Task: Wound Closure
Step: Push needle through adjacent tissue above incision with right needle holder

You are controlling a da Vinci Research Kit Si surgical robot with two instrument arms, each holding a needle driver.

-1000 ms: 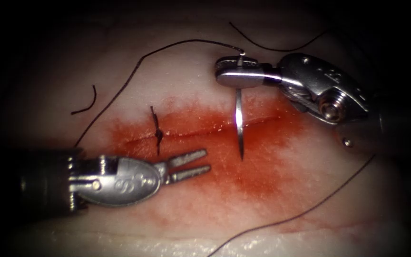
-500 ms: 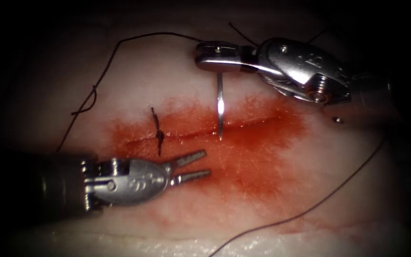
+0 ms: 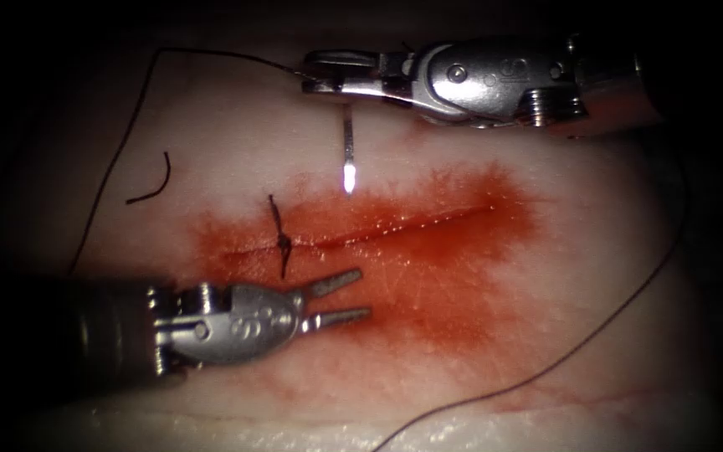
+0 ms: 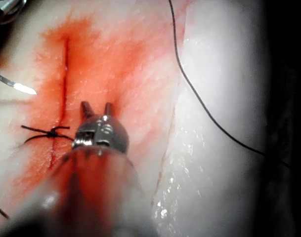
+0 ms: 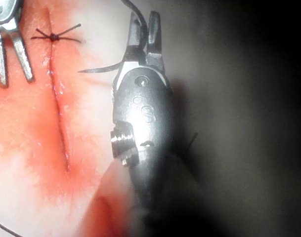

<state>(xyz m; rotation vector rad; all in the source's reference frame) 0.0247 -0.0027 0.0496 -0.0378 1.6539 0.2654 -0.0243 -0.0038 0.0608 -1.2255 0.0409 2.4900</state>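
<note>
Right tool (image 3: 315, 71): clamped on the needle (image 3: 348, 155) near its thread end; point hangs free above the tissue (image 3: 546, 335), beyond the cut (image 3: 361, 234), not in it. Thread (image 3: 119, 151) trails from that tool's tip. Left tool (image 3: 360, 295): jaws apart, holding nothing, just on the near side of the cut. One tied stitch (image 3: 281, 241) sits beside the left tool's tips; the cut beyond it lies unclosed. Cut end of thread (image 3: 154, 186) loose on tissue.
</note>
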